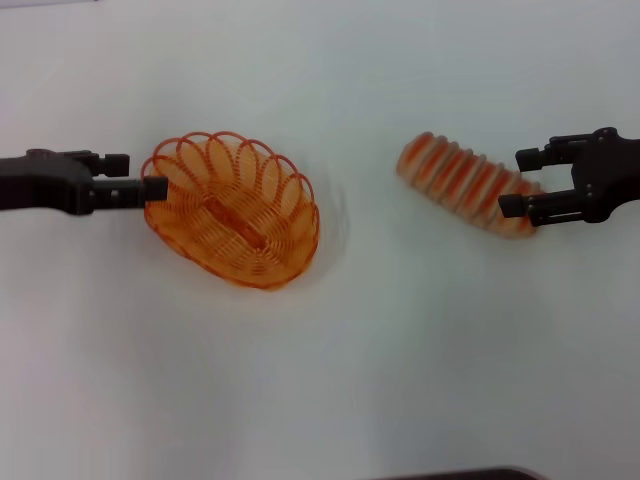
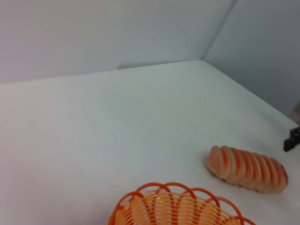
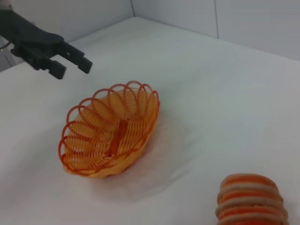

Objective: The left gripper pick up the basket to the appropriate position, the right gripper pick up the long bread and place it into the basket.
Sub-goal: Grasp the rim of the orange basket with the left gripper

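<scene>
A plain white table (image 1: 320, 380) fills the head view. The basket (image 1: 232, 210) serves as landmark: the left gripper (image 1: 135, 176) is set at its rim on the robot's left, fingers parted, presumably to seize it. Well apart to the basket's right lies the long bread (image 1: 462, 182), the spread right gripper (image 1: 518, 182) above its far end, not yet around it.

In the left wrist view, bread is seen beyond the basket, untouched.

In the right wrist view, the left gripper's fingers appear just clear of the basket rim, nothing held.

Before me a white table (image 1: 320, 380) carries the orange wire basket (image 1: 235, 212) and, well apart, the long bread (image 1: 462, 180).
</scene>
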Motion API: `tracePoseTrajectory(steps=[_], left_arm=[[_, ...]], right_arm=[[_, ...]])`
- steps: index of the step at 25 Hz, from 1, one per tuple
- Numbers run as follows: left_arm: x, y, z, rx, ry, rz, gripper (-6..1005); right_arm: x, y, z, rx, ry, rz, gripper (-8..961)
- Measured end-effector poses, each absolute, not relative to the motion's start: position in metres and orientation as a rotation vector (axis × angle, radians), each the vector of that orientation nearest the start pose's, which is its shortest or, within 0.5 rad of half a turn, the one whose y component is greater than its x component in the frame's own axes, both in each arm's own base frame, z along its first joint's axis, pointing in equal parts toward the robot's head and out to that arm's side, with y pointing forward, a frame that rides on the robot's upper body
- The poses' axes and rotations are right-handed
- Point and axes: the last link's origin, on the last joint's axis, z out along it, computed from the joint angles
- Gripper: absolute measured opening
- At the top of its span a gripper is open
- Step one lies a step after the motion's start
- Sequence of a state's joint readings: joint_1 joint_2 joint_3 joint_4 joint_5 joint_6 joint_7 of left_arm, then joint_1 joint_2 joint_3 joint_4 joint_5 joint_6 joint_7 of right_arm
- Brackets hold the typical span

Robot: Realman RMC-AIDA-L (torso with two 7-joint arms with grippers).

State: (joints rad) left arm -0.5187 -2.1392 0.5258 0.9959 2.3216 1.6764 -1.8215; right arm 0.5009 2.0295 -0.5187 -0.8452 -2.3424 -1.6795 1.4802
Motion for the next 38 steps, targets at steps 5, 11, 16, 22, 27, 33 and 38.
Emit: tracePoseTrajectory(steps=[5,11,16,22,27,33,38], left_arm=[[-0.263,0.337,0.041,-2.58,-1.247,-0.505,807],[-0.256,0.353,0.048,-2.467,-1.444,-0.512,807],[-0.252,0.365,0.058,-2.401,-1.49,-0.504,806],[-0.242,0.38,0.064,-2.38,-1.51,-0.341,805],[-0.229,0.388,0.06,-2.437,-1.438,-0.18,805],[-0.212,0.397,0.048,-2.507,-1.294,0.076,804],[-0.2,0.404,0.036,-2.529,-1.175,0.209,804]], right_arm=[[0.304,0.316,0.053,-2.752,0.717,0.319,783],[0.303,0.317,0.053,-2.758,0.712,0.324,782],[0.301,0.317,0.053,-2.763,0.708,0.326,781],[0.3,0.318,0.055,-2.77,0.7,0.329,783],[0.299,0.318,0.055,-2.773,0.696,0.329,782],[0.298,0.319,0.056,-2.779,0.694,0.327,782],[0.297,0.319,0.056,-2.781,0.691,0.327,782]])
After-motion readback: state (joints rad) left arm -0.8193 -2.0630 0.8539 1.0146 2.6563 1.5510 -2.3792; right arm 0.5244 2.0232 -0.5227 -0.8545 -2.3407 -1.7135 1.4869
